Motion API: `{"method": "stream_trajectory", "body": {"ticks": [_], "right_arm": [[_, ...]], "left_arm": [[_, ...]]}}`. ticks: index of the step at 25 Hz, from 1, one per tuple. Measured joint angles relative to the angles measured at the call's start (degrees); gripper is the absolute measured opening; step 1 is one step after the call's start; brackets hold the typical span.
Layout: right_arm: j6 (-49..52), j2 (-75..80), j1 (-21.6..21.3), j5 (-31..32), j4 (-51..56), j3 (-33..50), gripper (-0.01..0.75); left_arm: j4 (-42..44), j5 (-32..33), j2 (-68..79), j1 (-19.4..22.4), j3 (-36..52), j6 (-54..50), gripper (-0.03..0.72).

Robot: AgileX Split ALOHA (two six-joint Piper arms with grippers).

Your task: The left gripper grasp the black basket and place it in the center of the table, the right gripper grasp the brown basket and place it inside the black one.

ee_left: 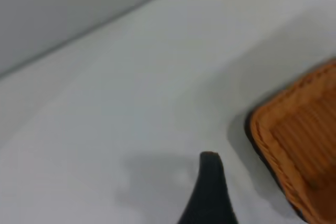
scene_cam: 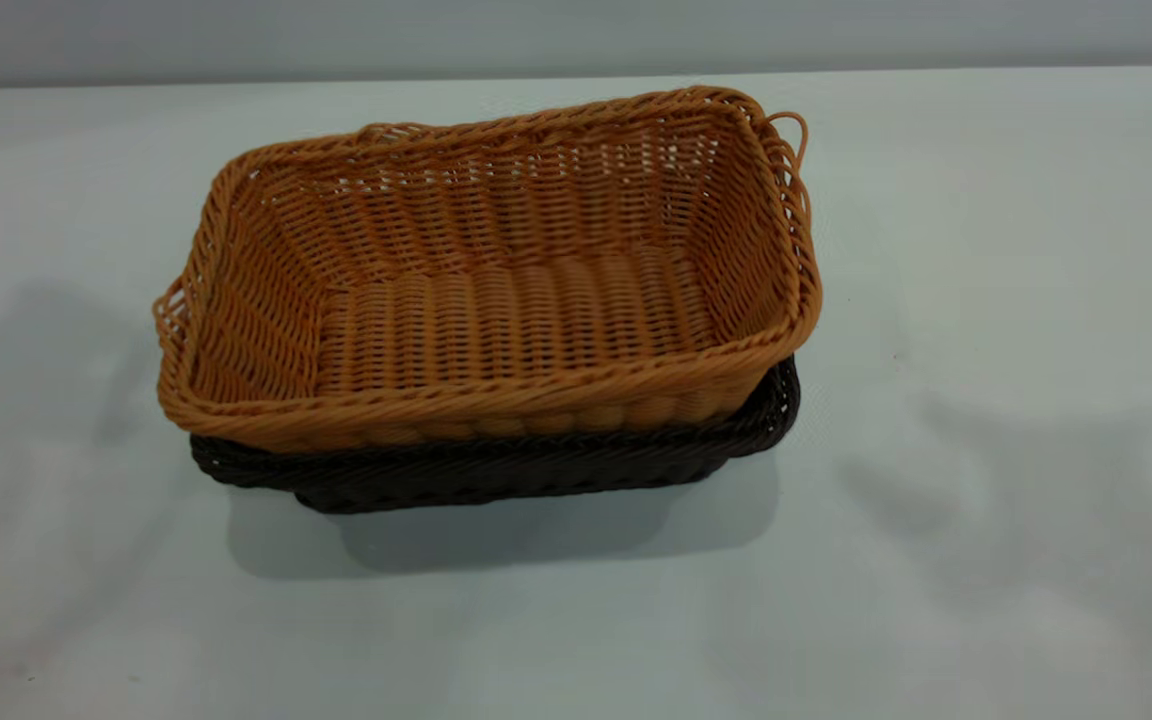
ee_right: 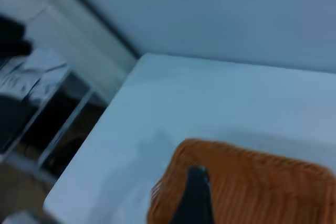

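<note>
The brown basket [scene_cam: 496,290] is sitting nested inside the black basket [scene_cam: 496,465] near the middle of the table [scene_cam: 986,300]. It is riding high, so only the black basket's near rim and right corner are peeking out beneath it. Both baskets are lying slightly turned, with a loop handle of the brown one showing at each short end.

The exterior view is showing the full stack but neither arm, only soft shadows on the table to either side.

The left wrist view is showing what the exterior view is not: one dark finger [ee_left: 210,192] of the left gripper, hanging over bare table clear of the baskets, with a corner of the stack at the frame's edge. Only that one finger is showing, so I cannot tell how its fingers are set.

The right wrist view is showing one dark finger [ee_right: 195,198] of the right gripper above the brown basket's rim, again too little to tell its opening, plus the table's far edge and some blurred framing beyond it.

No writing or labels are readable.
</note>
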Motion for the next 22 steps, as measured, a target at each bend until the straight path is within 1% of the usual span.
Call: {"method": "stream_trajectory", "body": {"ticks": [2,6,10,13,17,22], "right_arm": [[-0.13,-3.18,0.0,4.08,-0.18,0.0,0.587],[-0.2,-8.91,0.0,11.43,-0.49,0.0,0.587],[1.96,-14.94,0.0,13.4,-0.49,0.0,0.586],[4.9,-19.93,0.0,13.71,-0.54,0.3,0.586],[8.83,-27.3,0.0,14.25,-1.48,3.54,0.586],[11.92,-36.59,0.0,14.43,-8.27,10.54,0.586]], "left_arm": [[0.31,1.54,-1.61,0.0,0.0,-3.7,0.536],[1.04,1.58,-3.94,0.0,0.41,-8.44,0.536],[1.47,1.58,-7.56,0.0,3.93,-10.18,0.536],[1.07,1.58,-12.53,0.0,9.35,-12.1,0.536],[0.32,1.58,-22.64,0.0,20.27,-14.0,0.536],[-0.86,1.58,-38.38,-1.33,33.63,-13.66,0.536]]}}
